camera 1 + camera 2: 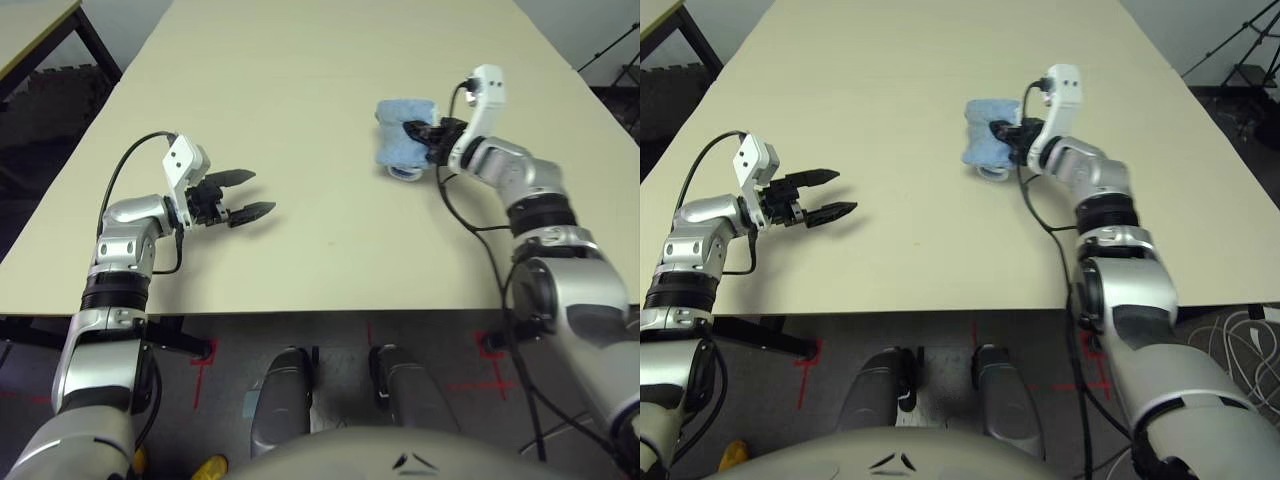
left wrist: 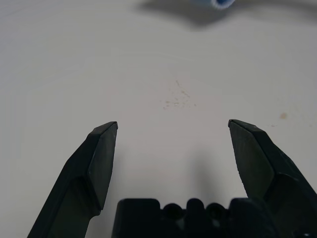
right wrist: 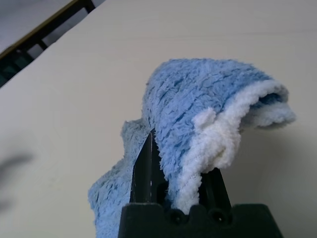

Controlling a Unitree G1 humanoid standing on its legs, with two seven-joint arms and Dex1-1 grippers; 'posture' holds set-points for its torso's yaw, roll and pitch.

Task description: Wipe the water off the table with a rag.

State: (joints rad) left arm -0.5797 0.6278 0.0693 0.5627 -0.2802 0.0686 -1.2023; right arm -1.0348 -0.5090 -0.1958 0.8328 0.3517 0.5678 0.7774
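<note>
Right gripper (image 1: 420,133) is clenched on the rag (image 1: 400,138), a light blue terry cloth with white edging, bunched and draped over its black fingers. Seen from the head camera, the rag sits at about two o'clock from the middle of the table (image 1: 300,80), apparently held just above the pale cream top rather than pressed flat on it.

Left gripper (image 1: 245,195) hangs at about nine o'clock with its fingers spread apart and nothing between them, low over the tabletop.

Water (image 2: 178,99) shows in the left wrist view as a faint scatter of tiny orange-brown specks on the table ahead of the left fingertips, with a second small spot (image 2: 283,115) close by. From the head camera the marks are too faint to make out, apart from one tiny dot near the table's centre.

Judging by this, the rag is in hand and the wiping stroke itself looks done. The next move calls for carrying the rag toward roughly four o'clock from where it is now, to the right side of the table, lowering it until the cloth lies against the surface, then letting it go.
</note>
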